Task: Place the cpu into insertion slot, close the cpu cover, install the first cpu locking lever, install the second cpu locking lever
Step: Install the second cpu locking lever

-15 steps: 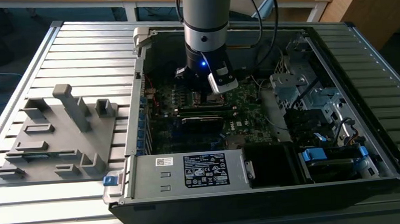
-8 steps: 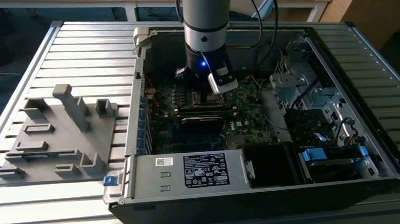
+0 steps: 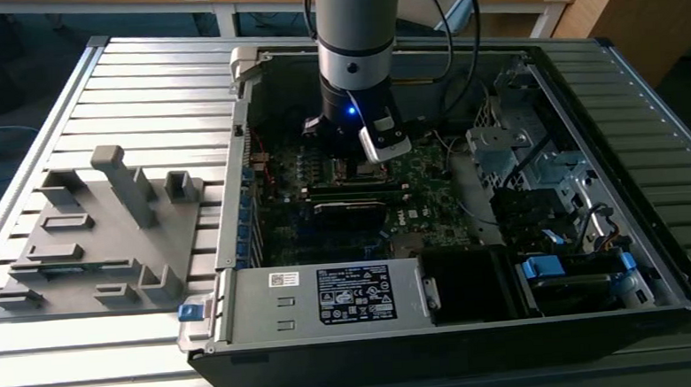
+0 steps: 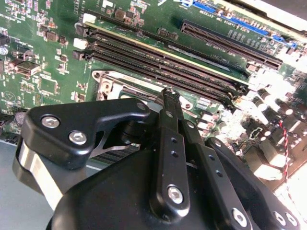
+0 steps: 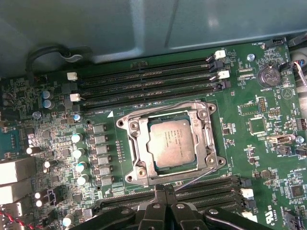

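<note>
The cpu (image 5: pixel 171 143) sat in the slot (image 5: pixel 135 143), cover (image 5: pixel 209 139) down; the claw (image 5: pixel 164 190), fingers together, hovered beside it.

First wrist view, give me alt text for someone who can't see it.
A silver-grey cpu sits in the insertion slot on a green circuit board, with the cpu cover framing it. Long black memory slots run along two sides, and the black gripper reaches to the socket's edge, fingers together.

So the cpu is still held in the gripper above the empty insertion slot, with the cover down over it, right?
Not quite. In the first wrist view the cpu already sits in the insertion slot, framed by the cpu cover. The gripper holds nothing and hovers beside the socket.
</note>
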{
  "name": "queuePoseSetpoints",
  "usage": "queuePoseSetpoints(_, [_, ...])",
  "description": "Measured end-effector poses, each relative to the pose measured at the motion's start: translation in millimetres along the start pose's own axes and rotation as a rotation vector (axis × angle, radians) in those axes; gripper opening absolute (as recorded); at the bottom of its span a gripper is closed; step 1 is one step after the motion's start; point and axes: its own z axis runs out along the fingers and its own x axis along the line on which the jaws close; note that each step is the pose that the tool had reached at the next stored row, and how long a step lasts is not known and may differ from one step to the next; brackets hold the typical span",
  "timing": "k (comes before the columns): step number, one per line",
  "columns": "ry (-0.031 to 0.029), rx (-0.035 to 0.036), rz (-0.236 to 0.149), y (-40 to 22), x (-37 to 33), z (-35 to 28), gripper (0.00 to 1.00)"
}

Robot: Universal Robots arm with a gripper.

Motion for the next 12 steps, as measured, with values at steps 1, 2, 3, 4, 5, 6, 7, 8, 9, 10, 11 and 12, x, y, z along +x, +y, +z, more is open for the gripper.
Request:
queuePoseSetpoints(1, [0.0,0.0,0.0,0.0,0.0,0.0,0.1])
queuePoseSetpoints(2, [0.0,0.0001,0.0,0.0,0.0,0.0,0.1])
queuePoseSetpoints(3, [0.0,0.0,0.0,0.0,0.0,0.0,0.1])
queuePoseSetpoints(4, [0.0,-0.0001,0.0,0.0,0.0,0.1,0.1])
queuePoseSetpoints(5, [0.0,-0.0002,0.0,0.0,0.0,0.3,0.1])
queuePoseSetpoints(6, [-0.0001,-0.0006,0.0,0.0,0.0,0.8,0.1])
queuePoseSetpoints(7, [-0.0001,-0.0004,0.0,0.0,0.1,1.2,0.1])
queuePoseSetpoints(8, [0.0,0.0,0.0,-0.1,0.1,1.2,0.1])
queuePoseSetpoints(9, [0.0,0.0,0.0,-0.1,0.1,1.2,0.1])
queuePoseSetpoints(10, [0.0,0.0001,0.0,-0.1,0.1,1.2,0.1])
queuePoseSetpoints(11, [0.0001,0.0001,0.0,-0.1,0.1,1.2,0.1])
queuePoseSetpoints(12, [0.0,0.0,0.0,-0.1,0.1,1.3,0.1])
